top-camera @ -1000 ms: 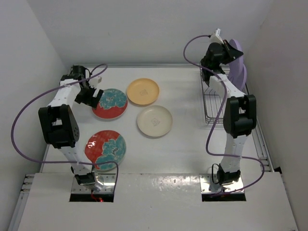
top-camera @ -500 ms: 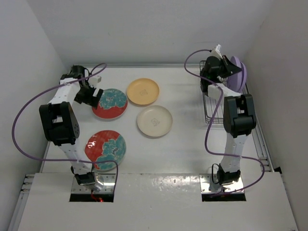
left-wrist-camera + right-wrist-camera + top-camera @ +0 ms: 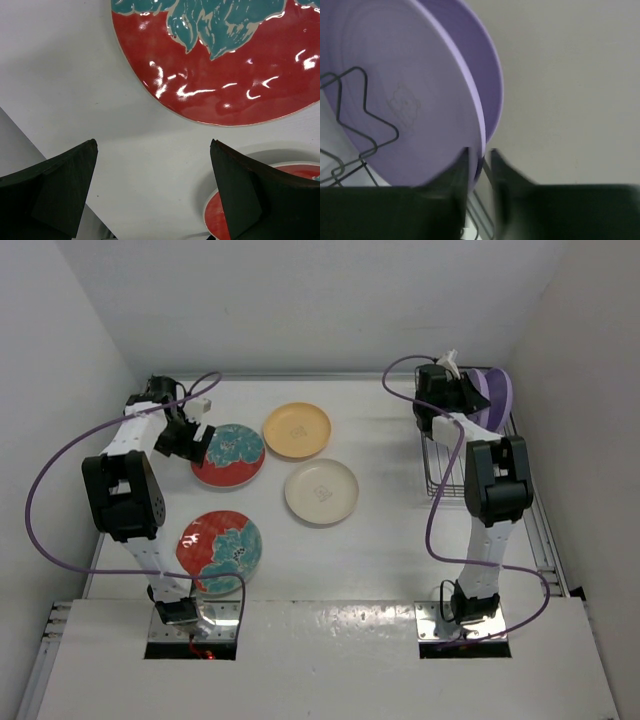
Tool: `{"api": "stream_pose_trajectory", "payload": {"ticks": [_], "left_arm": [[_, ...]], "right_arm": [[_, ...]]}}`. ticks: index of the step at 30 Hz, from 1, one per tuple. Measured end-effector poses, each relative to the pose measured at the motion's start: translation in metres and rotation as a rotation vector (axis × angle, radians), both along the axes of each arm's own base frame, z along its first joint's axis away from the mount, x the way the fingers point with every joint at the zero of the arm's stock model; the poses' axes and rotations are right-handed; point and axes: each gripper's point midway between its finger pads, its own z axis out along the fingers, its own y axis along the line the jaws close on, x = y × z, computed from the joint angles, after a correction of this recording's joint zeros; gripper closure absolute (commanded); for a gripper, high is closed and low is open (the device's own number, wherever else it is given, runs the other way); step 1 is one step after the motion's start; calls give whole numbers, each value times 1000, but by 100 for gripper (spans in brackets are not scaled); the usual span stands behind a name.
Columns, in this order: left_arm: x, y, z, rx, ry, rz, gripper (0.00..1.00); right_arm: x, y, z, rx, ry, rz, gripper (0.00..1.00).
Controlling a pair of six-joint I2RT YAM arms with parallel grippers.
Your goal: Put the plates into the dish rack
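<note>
The two lilac plates (image 3: 496,392) stand on edge at the far end of the dish rack (image 3: 432,480), at the far right of the worktop (image 3: 390,550). They are upright, one just behind the other, because the wire prongs (image 3: 382,121) prop them that way. The right end effector (image 3: 480,155) sits at the rim of the front plate in the wrist view. Its jaws are only a sliver apart with the rim between them; whether they pinch it or merely straddle it I cannot tell. I judge this plate is being seated in its slot, held by the edge so its face can slip between prongs.

The left end effector (image 3: 150,200) hangs wide open and empty just left of the far red floral plate (image 3: 228,454), holding still. That plate, the near red floral plate (image 3: 219,551), the orange-yellow plate (image 3: 296,430) and the cream plate (image 3: 321,491) lie flat on the worktop, well apart from the rack.

The lilac glaze is plain and smooth — a faint stamped mark shows on the front face.
</note>
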Motion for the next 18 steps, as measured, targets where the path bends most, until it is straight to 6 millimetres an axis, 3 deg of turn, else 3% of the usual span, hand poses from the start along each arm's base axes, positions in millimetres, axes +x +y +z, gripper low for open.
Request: {"api": "stream_pose_trajectory", "payload": {"ticks": [2,3,6,9,14,18], "left_arm": [[0,0,0,0,1,0,1],[0,0,0,0,1,0,1],[-1,0,2,-1,3,0,1],[5,2,13,9,-17,1,1],[27,16,57,80,-114,10,1],[44,21,98,101,-224,40,1]], "right_arm": [[0,1,-5,15,7,8,52],[0,2,-6,20,15,14,34],[-1,6,-4,22,34,30,19],[-4,10,9,37,28,58,13],[-11,23,54,189,-46,136,7],[-23,58,84,474,-136,312,7]]}}
